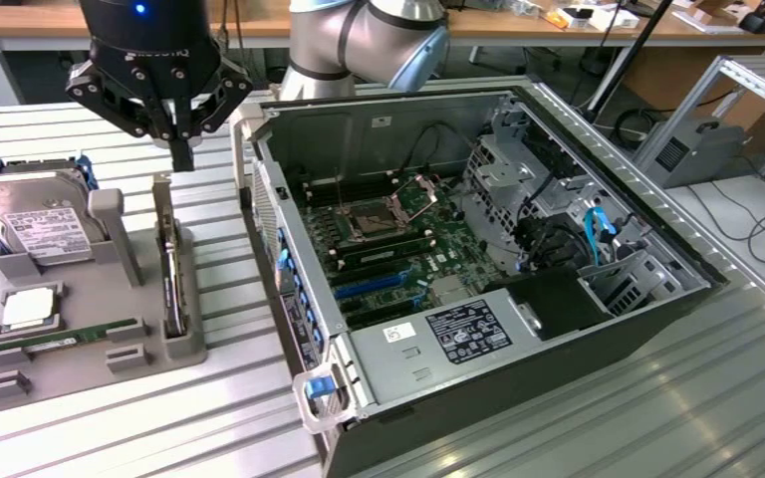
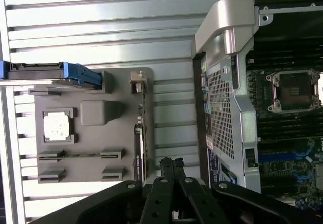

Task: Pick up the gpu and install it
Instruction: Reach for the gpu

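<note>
arm (image 1: pixel 343 40): wrist pointing straight down | fingers (image 1: pixel 180 139): pressed together, tips downward

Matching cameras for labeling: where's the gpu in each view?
Exterior view: gpu stands on edge in the gray tray, at its side toward the computer case.
Wrist view: gpu along the tray's case-side edge, near the gripper.
Shared landmark: the silver square chip in the tray.

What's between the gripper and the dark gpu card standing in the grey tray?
Nothing visible. The black gripper, shut, hangs over one end of the thin dark gpu card, open air between. The grey plastic tray holds the card from below.
</note>
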Controlling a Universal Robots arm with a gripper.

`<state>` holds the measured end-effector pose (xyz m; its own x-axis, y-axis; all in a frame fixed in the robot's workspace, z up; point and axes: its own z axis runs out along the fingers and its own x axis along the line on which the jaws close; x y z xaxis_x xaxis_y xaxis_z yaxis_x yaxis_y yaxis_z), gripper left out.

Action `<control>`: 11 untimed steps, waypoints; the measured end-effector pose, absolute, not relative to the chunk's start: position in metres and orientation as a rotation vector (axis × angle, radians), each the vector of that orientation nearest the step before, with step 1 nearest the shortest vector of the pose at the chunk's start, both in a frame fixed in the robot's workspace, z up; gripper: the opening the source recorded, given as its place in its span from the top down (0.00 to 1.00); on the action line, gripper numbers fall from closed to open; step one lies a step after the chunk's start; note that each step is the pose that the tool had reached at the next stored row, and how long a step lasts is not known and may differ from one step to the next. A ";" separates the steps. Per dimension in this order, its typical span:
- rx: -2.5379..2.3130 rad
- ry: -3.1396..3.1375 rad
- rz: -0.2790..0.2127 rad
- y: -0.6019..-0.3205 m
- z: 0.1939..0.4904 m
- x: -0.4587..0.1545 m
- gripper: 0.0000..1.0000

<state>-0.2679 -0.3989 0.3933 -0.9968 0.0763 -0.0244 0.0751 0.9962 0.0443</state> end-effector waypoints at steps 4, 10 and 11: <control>0.118 3.112 0.068 -0.399 0.393 -0.273 0.89; 0.118 3.113 0.068 -0.399 0.393 -0.282 0.89; 0.118 3.112 0.068 -0.399 0.393 -0.282 0.89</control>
